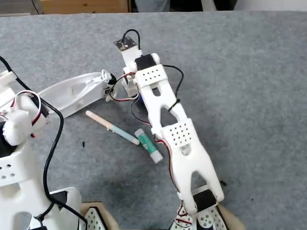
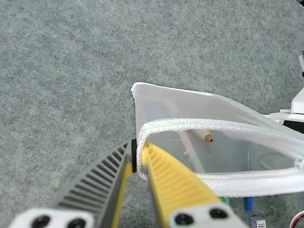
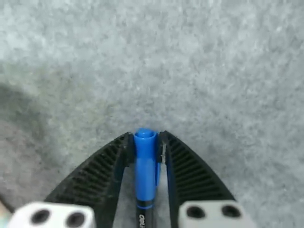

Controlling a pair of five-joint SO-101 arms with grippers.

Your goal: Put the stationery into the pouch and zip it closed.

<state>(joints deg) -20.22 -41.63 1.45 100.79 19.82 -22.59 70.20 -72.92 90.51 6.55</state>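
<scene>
Pouch (image 2: 190,118), rim clamped open by left hand (image 2: 137,159); right hand (image 3: 145,140) clamped on blue pen (image 3: 145,164); loading step in hand; next move, judged: guide pen into mouth, release.

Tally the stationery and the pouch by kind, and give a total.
Pens: 3 (blue pen, beige-and-teal pen, cream pen)
Glue sticks: 1 (glue stick)
Pouches: 1 (pouch)
Total: 5
</scene>
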